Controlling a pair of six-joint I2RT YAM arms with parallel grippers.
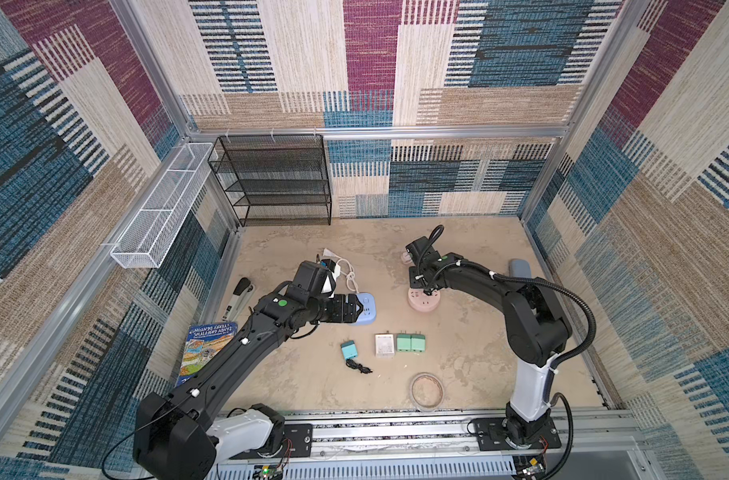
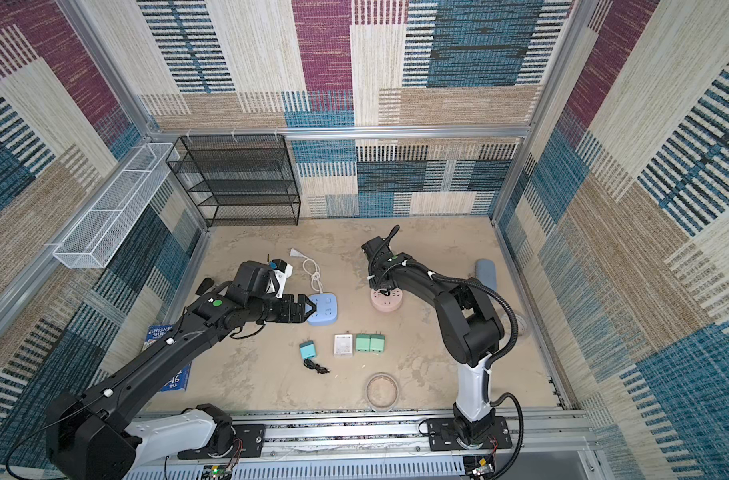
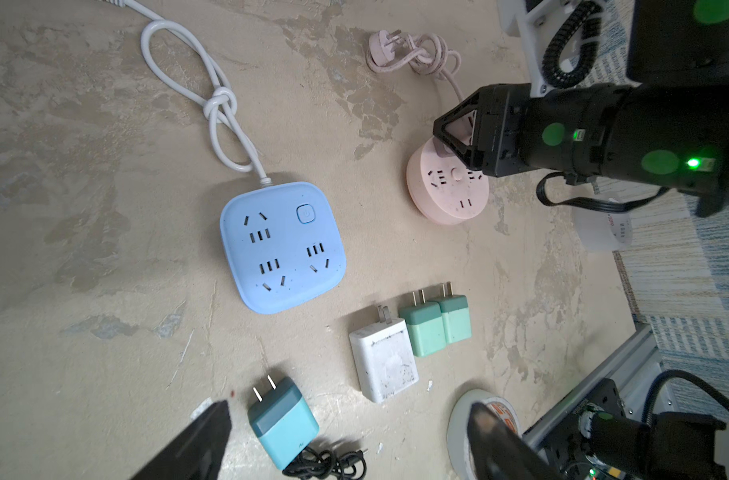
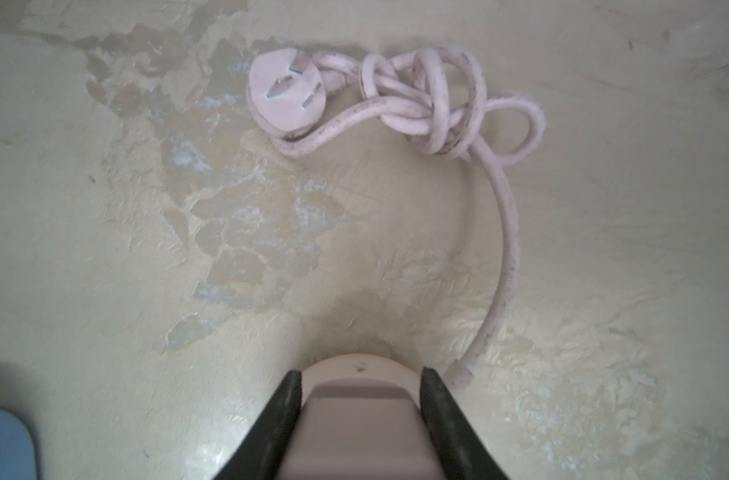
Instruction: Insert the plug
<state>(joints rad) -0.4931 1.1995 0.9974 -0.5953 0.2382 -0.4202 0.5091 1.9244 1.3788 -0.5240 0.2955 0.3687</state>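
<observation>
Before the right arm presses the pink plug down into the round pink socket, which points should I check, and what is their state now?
1. Right gripper shut on the pink plug: ok.
2. Plug positioned over the round pink socket: ok.
3. Prongs aligned with the slots: cannot tell, they are hidden under the plug.
4. Socket's cord not under the plug: ok, it runs beside one finger.
5. Left gripper open and empty, apart from the right arm, above the blue power strip: ok.
6. Socket held steady against the push: not ok, nothing holds it.
</observation>
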